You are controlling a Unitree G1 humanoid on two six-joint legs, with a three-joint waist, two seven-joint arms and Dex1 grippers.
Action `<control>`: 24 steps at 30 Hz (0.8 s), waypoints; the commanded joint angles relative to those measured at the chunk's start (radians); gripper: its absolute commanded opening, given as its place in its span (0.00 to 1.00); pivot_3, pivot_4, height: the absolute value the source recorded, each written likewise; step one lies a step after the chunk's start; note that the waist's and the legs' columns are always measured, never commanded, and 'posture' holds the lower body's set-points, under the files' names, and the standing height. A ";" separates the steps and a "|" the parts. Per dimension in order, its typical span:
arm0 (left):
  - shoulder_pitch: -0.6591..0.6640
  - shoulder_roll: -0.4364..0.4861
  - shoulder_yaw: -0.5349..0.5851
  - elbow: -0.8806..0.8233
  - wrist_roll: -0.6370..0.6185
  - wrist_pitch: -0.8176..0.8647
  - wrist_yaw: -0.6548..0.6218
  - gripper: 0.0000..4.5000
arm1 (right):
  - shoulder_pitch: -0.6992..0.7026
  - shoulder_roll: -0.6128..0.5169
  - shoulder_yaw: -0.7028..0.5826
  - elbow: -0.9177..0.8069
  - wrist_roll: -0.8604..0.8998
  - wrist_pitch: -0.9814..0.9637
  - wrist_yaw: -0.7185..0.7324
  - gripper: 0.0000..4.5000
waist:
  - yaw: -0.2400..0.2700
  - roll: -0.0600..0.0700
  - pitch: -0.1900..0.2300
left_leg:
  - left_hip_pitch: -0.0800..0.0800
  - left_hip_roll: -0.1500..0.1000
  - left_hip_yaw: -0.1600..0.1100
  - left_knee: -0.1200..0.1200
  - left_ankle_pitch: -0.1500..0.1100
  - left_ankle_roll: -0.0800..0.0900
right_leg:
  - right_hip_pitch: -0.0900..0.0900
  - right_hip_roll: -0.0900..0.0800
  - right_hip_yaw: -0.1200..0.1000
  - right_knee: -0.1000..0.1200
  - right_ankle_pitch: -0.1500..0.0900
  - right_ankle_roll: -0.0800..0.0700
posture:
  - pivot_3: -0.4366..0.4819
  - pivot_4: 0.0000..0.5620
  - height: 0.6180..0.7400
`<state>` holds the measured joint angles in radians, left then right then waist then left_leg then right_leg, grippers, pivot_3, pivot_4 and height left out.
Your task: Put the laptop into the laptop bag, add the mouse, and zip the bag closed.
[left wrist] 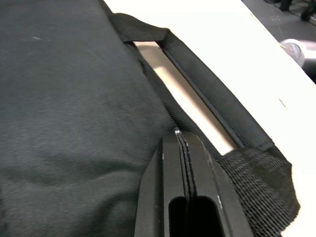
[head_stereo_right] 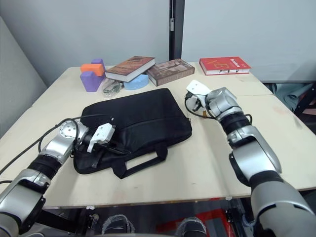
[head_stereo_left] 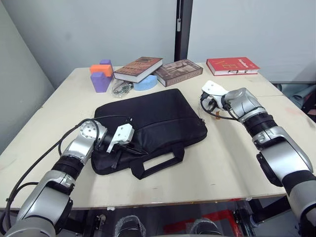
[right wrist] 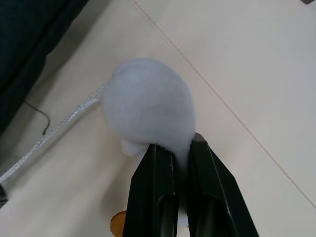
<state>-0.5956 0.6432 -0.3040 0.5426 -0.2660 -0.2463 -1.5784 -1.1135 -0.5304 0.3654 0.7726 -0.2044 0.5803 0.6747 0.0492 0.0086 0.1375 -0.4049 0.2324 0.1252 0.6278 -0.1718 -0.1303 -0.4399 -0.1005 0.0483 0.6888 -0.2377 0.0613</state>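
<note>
Two eye views give me the laptop bag [head_stereo_left: 150,126] lying flat at centre frame on the worktop [head_stereo_left: 227,163], my left gripper [head_stereo_left: 116,148] at its lower-left corner and my right gripper [head_stereo_left: 206,106] just off its right edge. Left wrist view: fingers [left wrist: 197,182] pressed together against the bag fabric beside a strap handle [left wrist: 217,108]. Right wrist view: fingers [right wrist: 155,192] pinched on a rounded white lump [right wrist: 148,111], a cord [right wrist: 54,131] trailing beside it.

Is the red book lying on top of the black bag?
No, the red book lies on the table's far edge, well apart from the laptop bag.
</note>
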 commanded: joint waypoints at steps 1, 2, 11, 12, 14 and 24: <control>0.089 0.024 -0.093 0.047 0.081 0.031 -0.036 0.00 | -0.052 0.006 -0.041 0.019 -0.009 -0.037 -0.024 0.01 | -0.003 0.001 0.000 | 0.000 0.000 0.000 0.000 0.000 0.000 | 0.000 0.000 0.000 0.000 0.000 0.000 | 0.48 0.27 0.73; 0.092 0.023 -0.093 0.043 0.081 0.033 -0.036 0.00 | -0.050 0.009 -0.042 0.022 -0.007 -0.038 -0.018 0.01 | -0.004 0.001 -0.001 | 0.000 0.000 0.000 -0.001 0.000 0.000 | 0.000 0.000 0.000 0.000 0.000 0.000 | 0.48 0.27 0.73; 0.098 0.012 -0.069 0.025 0.066 0.062 -0.036 0.00 | -0.006 0.003 -0.065 -0.019 0.012 0.003 0.022 0.01 | -0.006 0.002 -0.002 | 0.000 0.000 0.001 -0.002 0.000 0.000 | -0.001 0.000 0.000 -0.001 0.000 0.000 | 0.48 0.27 0.73; 0.090 0.005 -0.052 0.019 0.052 0.086 -0.033 0.00 | 0.013 -0.005 -0.076 -0.055 0.024 0.028 0.044 0.01 | -0.005 0.001 -0.002 | 0.000 0.000 0.002 -0.002 0.000 0.000 | -0.001 0.000 0.001 -0.002 0.000 0.000 | 0.48 0.27 0.73; 0.067 -0.007 -0.010 -0.012 0.008 0.163 -0.021 0.00 | 0.073 -0.038 -0.081 -0.177 0.052 0.081 0.124 0.24 | 0.000 0.001 -0.002 | 0.000 0.000 0.002 -0.003 0.000 0.000 | 0.000 0.000 0.001 -0.003 0.000 0.000 | 0.48 0.27 0.73; 0.017 0.106 0.177 -0.331 -0.215 0.617 0.017 0.00 | 0.241 -0.198 -0.225 -0.594 0.192 0.350 0.233 1.00 | 0.022 -0.006 0.006 | -0.015 0.001 0.001 -0.003 0.001 0.002 | -0.016 0.002 -0.001 -0.004 0.000 0.000 | 0.48 0.27 0.73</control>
<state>-0.5691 0.7215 -0.1863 0.2738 -0.4292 0.3049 -1.5655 -0.8718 -0.7081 0.1870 0.2480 -0.0474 0.9017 0.8855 0.0711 0.0022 0.1437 -0.4225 0.2342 0.1254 0.6250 -0.1661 -0.1219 -0.4577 -0.0978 0.0472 0.6836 -0.2373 0.0612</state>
